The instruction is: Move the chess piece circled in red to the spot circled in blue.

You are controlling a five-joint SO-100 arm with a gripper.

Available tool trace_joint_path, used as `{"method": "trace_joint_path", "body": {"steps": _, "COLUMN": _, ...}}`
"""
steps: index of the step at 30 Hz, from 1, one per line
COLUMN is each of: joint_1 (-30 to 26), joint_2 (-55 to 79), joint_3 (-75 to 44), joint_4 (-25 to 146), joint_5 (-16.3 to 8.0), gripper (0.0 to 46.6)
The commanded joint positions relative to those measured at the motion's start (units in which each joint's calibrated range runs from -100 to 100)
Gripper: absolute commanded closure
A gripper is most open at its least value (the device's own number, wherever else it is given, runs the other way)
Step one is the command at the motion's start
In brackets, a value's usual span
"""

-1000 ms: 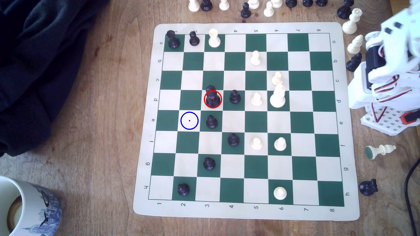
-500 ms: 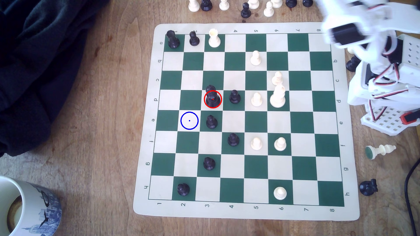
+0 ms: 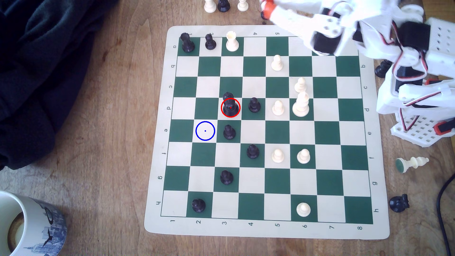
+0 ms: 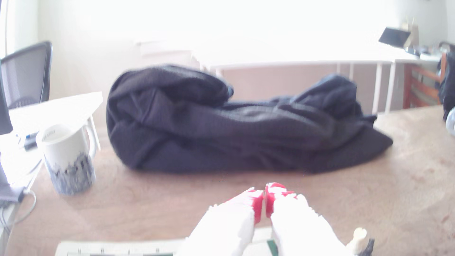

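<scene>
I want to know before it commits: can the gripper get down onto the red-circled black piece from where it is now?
Probably yes. The gripper is shut, off beyond the board's far edge. From above, the red-circled black piece is clear, though a black pawn stands on the next square, so space for the fingers is tight.

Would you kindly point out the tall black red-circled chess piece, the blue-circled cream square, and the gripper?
Tall black red-circled chess piece [image 3: 230, 107]: exterior view, its base.
Blue-circled cream square [image 3: 205, 131]: exterior view, centre dot.
Gripper [image 4: 266, 201]: wrist view, seam between red-tipped fingers.

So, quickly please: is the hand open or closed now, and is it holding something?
Hand: closed, red fingertips nearly together, holding nothing.
</scene>
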Motion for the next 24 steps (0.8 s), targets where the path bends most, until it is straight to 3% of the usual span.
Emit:
{"method": "trace_joint_path", "body": {"steps": 1, "joint_1": -2.2, "joint_2": 14.0, "joint_3": -15.3, "joint_4": 8.1, "joint_5": -0.2, "gripper": 45.8}}
{"method": "trace_joint_path", "body": {"steps": 4, "joint_1": -2.7, "joint_2": 18.3, "joint_3": -19.6, "joint_4": 12.1, "joint_5": -0.2, "gripper": 46.4}}
{"method": "trace_joint_path", "body": {"steps": 6, "joint_1": -3.6, "joint_2": 22.1, "joint_3": -25.5, "joint_4": 17.7, "joint_5": -2.8, "gripper": 46.4}}
{"method": "trace_joint_path", "body": {"steps": 10, "joint_1": -5.1, "joint_2": 29.9, "joint_3": -36.6, "joint_4": 30.7, "joint_5": -4.7, "gripper": 46.4}}
{"method": "trace_joint_path", "body": {"steps": 14, "joint_1": -5.9, "joint_2": 38.3, "joint_3": -49.6, "joint_4": 40.0, "joint_5": -8.9, "gripper": 46.4}}
{"method": "trace_joint_path", "body": {"steps": 17, "joint_1": -6.6, "joint_2": 44.6, "joint_3": -59.0, "joint_4": 46.1, "joint_5": -10.3, "gripper": 46.1}}
{"method": "trace_joint_path", "body": {"steps": 22, "joint_1": -7.3, "joint_2": 55.7, "joint_3": -74.3, "joint_4": 56.0, "joint_5": -12.4, "gripper": 41.3}}
{"method": "trace_joint_path", "body": {"steps": 24, "joint_1": -7.0, "joint_2": 59.2, "joint_3": -77.8, "joint_4": 58.0, "joint_5": -13.1, "gripper": 36.3}}
